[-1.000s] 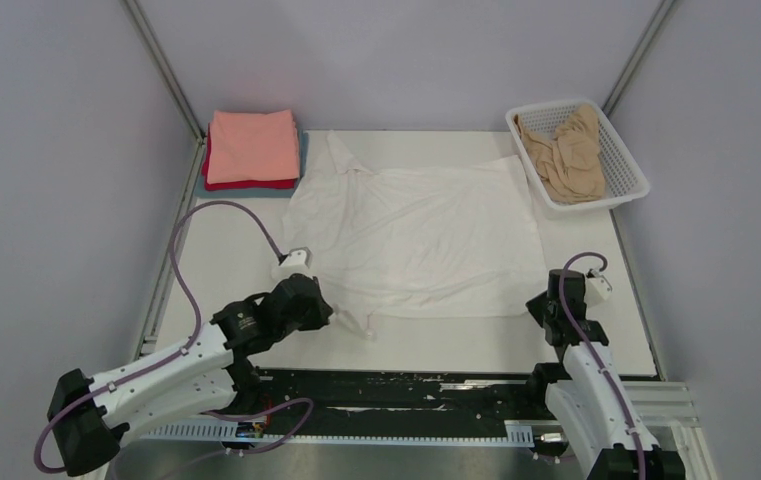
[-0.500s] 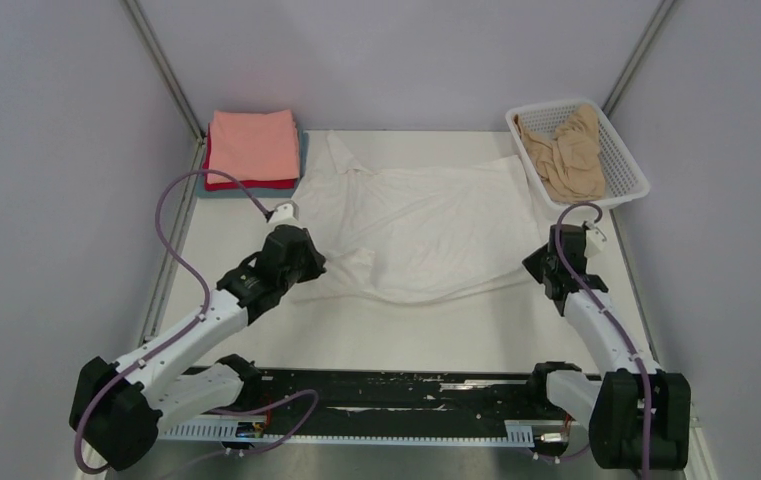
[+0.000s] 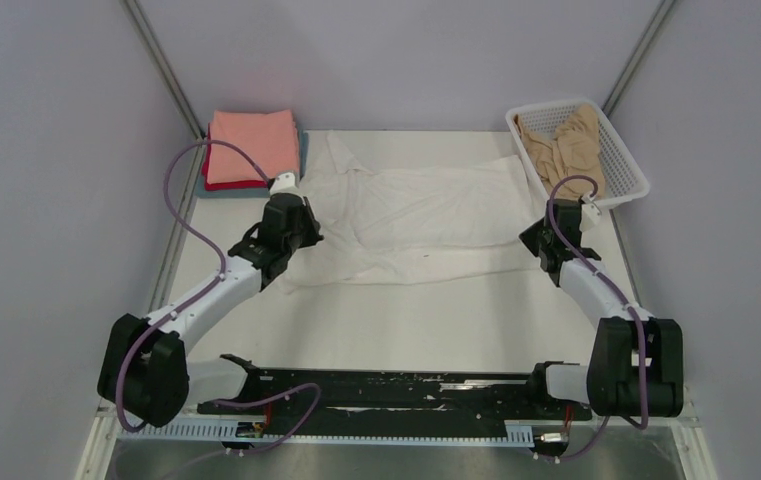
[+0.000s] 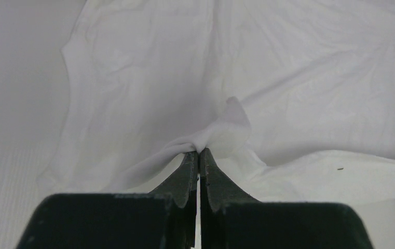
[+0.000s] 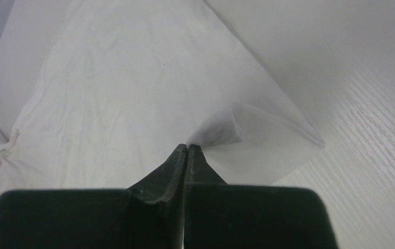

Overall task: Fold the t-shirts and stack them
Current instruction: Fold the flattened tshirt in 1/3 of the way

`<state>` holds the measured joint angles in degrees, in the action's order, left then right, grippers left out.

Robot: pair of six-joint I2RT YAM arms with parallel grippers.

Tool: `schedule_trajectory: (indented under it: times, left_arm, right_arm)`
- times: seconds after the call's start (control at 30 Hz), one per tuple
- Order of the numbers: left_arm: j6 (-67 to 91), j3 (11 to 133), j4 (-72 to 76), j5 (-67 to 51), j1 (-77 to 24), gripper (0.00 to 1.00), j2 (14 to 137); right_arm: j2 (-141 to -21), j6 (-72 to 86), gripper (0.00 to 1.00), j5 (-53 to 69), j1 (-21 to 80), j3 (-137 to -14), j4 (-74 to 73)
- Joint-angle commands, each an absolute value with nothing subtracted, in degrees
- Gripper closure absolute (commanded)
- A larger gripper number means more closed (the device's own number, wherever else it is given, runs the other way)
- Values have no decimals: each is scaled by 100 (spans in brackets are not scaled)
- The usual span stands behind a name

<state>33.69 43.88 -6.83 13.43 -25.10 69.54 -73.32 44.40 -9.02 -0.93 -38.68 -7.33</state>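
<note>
A white t-shirt (image 3: 411, 215) lies across the middle of the table, its near edge lifted and carried over the rest. My left gripper (image 3: 301, 222) is shut on the shirt's near left edge; the left wrist view shows cloth (image 4: 221, 132) pinched at its tips (image 4: 199, 151). My right gripper (image 3: 539, 235) is shut on the near right corner; the right wrist view shows the corner (image 5: 236, 124) pinched at its tips (image 5: 187, 147). A folded stack with a salmon-pink shirt (image 3: 252, 145) on top, a red one (image 3: 248, 184) and a grey-blue one (image 3: 256, 192) under it, sits at the far left.
A white mesh basket (image 3: 626, 160) at the far right corner holds a crumpled tan shirt (image 3: 568, 150). Bare table (image 3: 406, 320) lies between the shirt and the black rail at the arms' bases.
Both grippers have moved away from the near edge toward the back, carrying the white shirt's near edge with them; the shirt now lies doubled over and narrower front to back.
</note>
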Motion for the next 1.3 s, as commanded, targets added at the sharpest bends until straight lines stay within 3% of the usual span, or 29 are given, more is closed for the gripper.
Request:
schedule_trajectory:
  times: [0.0, 0.37, 0.53, 0.57, 0.67, 0.73, 0.83, 0.9, 1.07, 1.13, 1.27]
  left_arm:
    - [2739, 4687, 366, 892, -2231, 100, 7320]
    - [2161, 5600, 491, 290, -1713, 99, 8768]
    - [1834, 6665, -182, 101, -1676, 81, 9683]
    - [1831, 6813, -355, 199, -1677, 74, 9885]
    - [1839, 7198, -863, 367, -1678, 8, 10055]
    - [1904, 7258, -959, 429, -1673, 1, 10001]
    - [2136, 7250, -1092, 190, -1671, 0, 9709]
    - [2312, 7118, -1055, -231, -1679, 0, 9451]
    - [2919, 6128, -744, -872, -1736, 0, 8632]
    - [3177, 5607, -422, -1048, -1746, 0, 8431]
    - [3554, 5085, -58, -1098, -1744, 0, 8673]
  right_arm:
    - [-7452, 4347, 100, -1083, -101, -4221, -257]
    - [-7919, 4256, 100, -1153, -100, -4300, -51]
    - [-8167, 4083, 94, -1145, -98, -4498, -55]
    - [-8180, 4077, 90, -1137, -103, -4520, -53]
    - [-8131, 4034, 75, -1074, -96, -4522, -52]
    - [-8017, 4001, 70, -1039, -69, -4503, -54]
    - [-7797, 3908, 56, -999, -18, -4474, -190]
    - [-7599, 3834, 40, -969, 247, -4431, -286]
    - [-7167, 3612, 21, -892, 738, -4236, -552]
    - [-7240, 3604, 3, -743, 852, -4148, -538]
    - [-8070, 3404, 0, -407, 1070, -4416, -386]
